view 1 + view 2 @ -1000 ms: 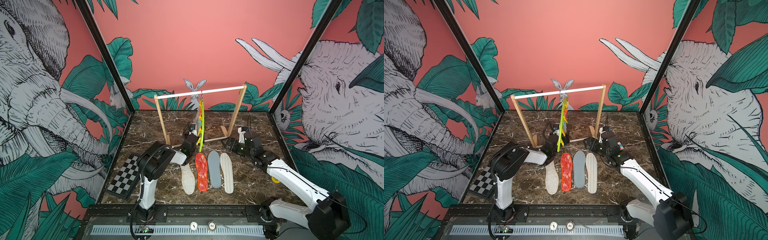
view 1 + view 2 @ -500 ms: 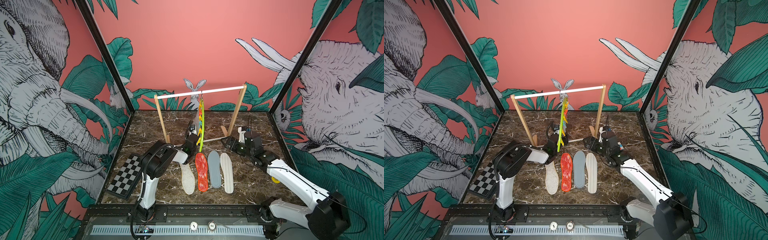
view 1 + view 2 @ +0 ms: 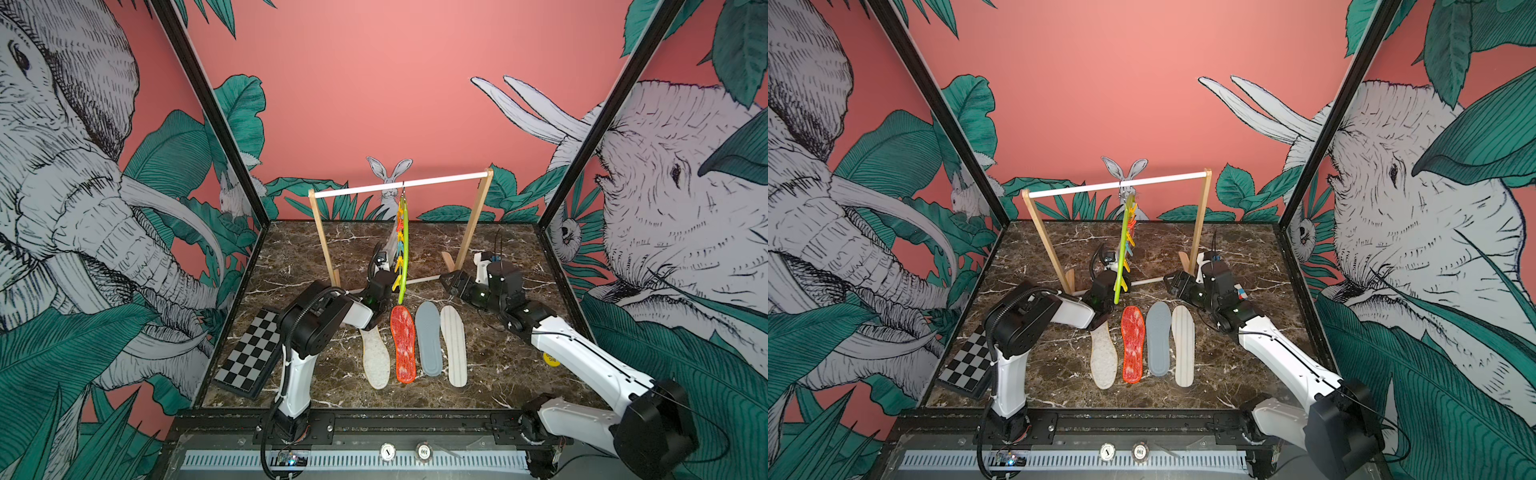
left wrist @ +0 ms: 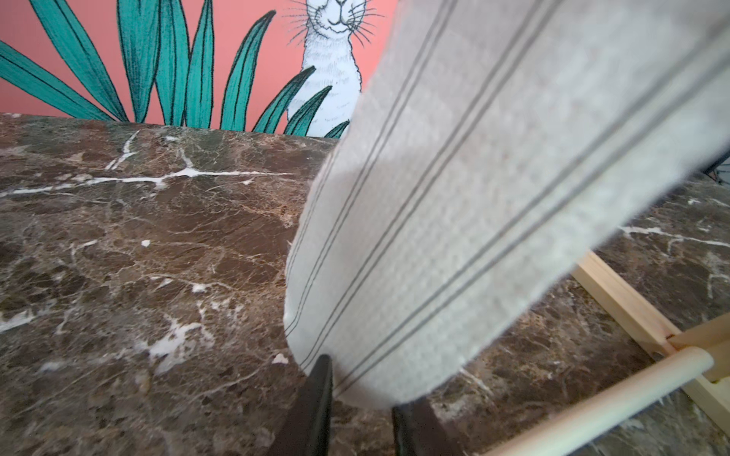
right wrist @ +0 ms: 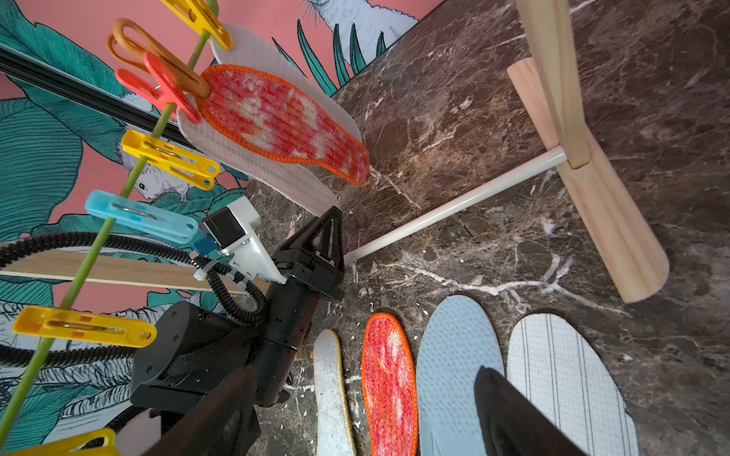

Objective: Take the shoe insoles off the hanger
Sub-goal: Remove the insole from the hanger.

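The lime-green hanger (image 3: 403, 249) hangs edge-on from the rack's white bar. Its pegs hold a white striped insole (image 4: 474, 197), a red-orange insole (image 5: 276, 118) and a white dimpled insole (image 5: 253, 51). My left gripper (image 4: 363, 381) is at the striped insole's lower end. One finger (image 4: 320, 395) lies on its face and the other sits behind it; I cannot tell whether they pinch. My right gripper (image 5: 363, 414) stands open and empty, at the right of the hanger. A cream insole (image 3: 375, 357), a red-orange one (image 3: 403, 340), a grey-blue one (image 3: 428, 336) and a striped one (image 3: 454, 345) lie on the table.
The wooden rack (image 3: 473, 224) stands mid-table, and its low white rod (image 5: 454, 205) and wooden foot (image 5: 616, 237) are close to both grippers. A chequered board (image 3: 249, 353) lies at the front left. Empty pegs (image 5: 170, 158) line the hanger.
My left gripper's jaws have narrowed around the striped insole's lower end, and the left arm has edged a little toward the hanger. The right arm has barely moved.
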